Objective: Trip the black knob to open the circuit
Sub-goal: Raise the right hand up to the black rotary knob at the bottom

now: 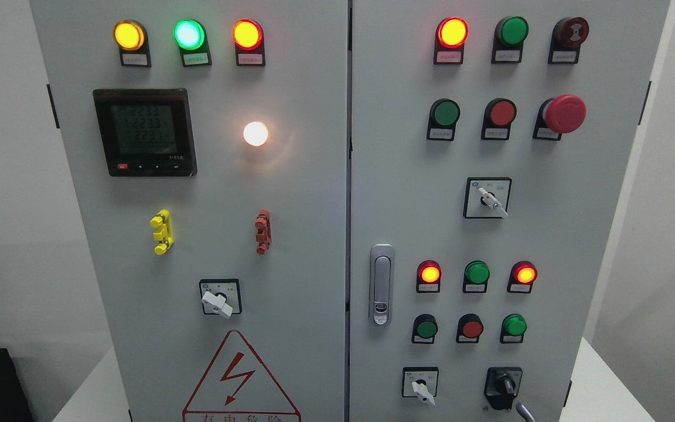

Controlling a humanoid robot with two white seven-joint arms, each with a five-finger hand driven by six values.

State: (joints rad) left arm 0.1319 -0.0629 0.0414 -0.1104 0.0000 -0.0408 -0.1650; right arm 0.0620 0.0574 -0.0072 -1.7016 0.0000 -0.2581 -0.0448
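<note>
Currently black knob (504,385) sits at lower right of the cabinet door (578,234); a grey tip (525,411) shows just below-right, robot hand state cannot be told.

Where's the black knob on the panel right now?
In the head view, the black knob sits at the bottom right of the right-hand door, right of a white-handled selector switch and below a green pushbutton.

An electrical test room; a grey control cabinet (314,246) with indicator lamps (247,34) stands against plain white walls (3,205).
</note>
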